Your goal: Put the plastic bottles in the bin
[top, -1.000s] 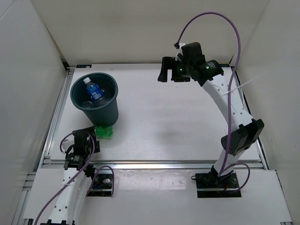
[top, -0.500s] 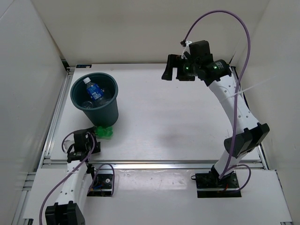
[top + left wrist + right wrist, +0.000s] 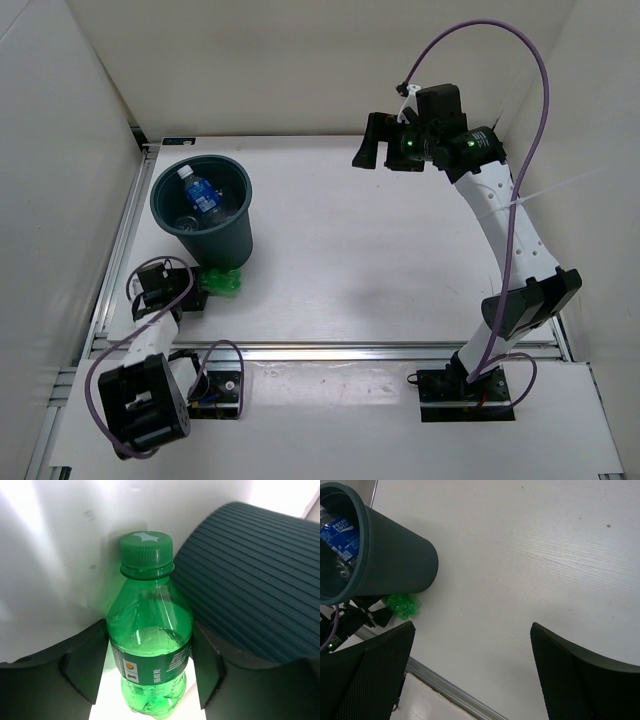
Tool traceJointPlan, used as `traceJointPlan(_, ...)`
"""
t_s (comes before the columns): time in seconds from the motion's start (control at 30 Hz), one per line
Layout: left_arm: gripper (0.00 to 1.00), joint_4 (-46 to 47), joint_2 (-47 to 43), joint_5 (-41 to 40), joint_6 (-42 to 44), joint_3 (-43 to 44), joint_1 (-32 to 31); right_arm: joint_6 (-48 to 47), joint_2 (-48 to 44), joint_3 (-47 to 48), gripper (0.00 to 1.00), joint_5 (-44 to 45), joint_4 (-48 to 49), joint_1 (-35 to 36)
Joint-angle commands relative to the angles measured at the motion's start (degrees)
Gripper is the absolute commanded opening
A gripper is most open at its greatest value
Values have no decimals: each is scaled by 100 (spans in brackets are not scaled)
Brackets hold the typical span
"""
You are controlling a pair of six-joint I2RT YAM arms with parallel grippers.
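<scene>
The green bottle (image 3: 150, 645) is lying on the table, touching the foot of the bin (image 3: 250, 580). It is probably light, thin-walled and slick, so gripping the labelled waist firmly but gently is looking wisest. The left wrist view alone is showing the left gripper (image 3: 150, 630) flanking that label, pads seemingly touching; whether it is squeezing, I cannot tell. The top view is revealing 1 blue-labelled bottle (image 3: 200, 192) inside the bin. The right gripper (image 3: 472, 627) is hanging spread wide and holding nothing.
</scene>
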Motion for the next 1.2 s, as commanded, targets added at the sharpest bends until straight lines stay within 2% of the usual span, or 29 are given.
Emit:
traceJointPlan(0.0,68,-188,527,490,888,125,171,-21,-65,52,100,-123,-6,-41)
traceJointPlan(0.17,58,-188,502,597,1055,195,365,32,-12,52,100,-123,-6,-41)
traceJointPlan(0.3,46,-555,-101,817,1188,142,566,84,-12,-71,100,-123,-6,-41)
traceJointPlan(0.37,44,-1616,-192,817,1240,578,567,137,-12,-228,100,-175,55,-41)
traceJointPlan(0.4,38,-2020,-279,730,1336,764,489,198,-12,-229,100,-176,116,-41)
traceJointPlan(0.43,38,-2825,-358,477,1337,931,418,268,-12,-298,100,-176,187,-41)
traceJointPlan(0.53,36,-3884,-621,80,1337,1599,242,322,-12,-430,100,-290,301,-41)
traceJointPlan(0.57,36,-4523,-710,-174,1337,1958,172,374,-12,-431,100,-290,302,-41)
traceJointPlan(0.67,36,-5370,-1035,-588,1460,2827,119,374,40,-493,100,-360,354,-41)
traceJointPlan(0.7,36,-5904,-1114,-668,1460,3066,119,374,40,-545,100,-360,354,-41)
traceJointPlan(0.83,36,-6690,-1264,-862,1758,4262,119,322,92,-598,100,-413,407,-41)
traceJointPlan(1.0,36,-6306,-1098,-669,2066,5474,119,322,146,-660,100,-475,460,-41)
traceJointPlan(1.17,39,-4822,-448,-344,2574,6328,66,374,251,-545,100,-588,573,-41)
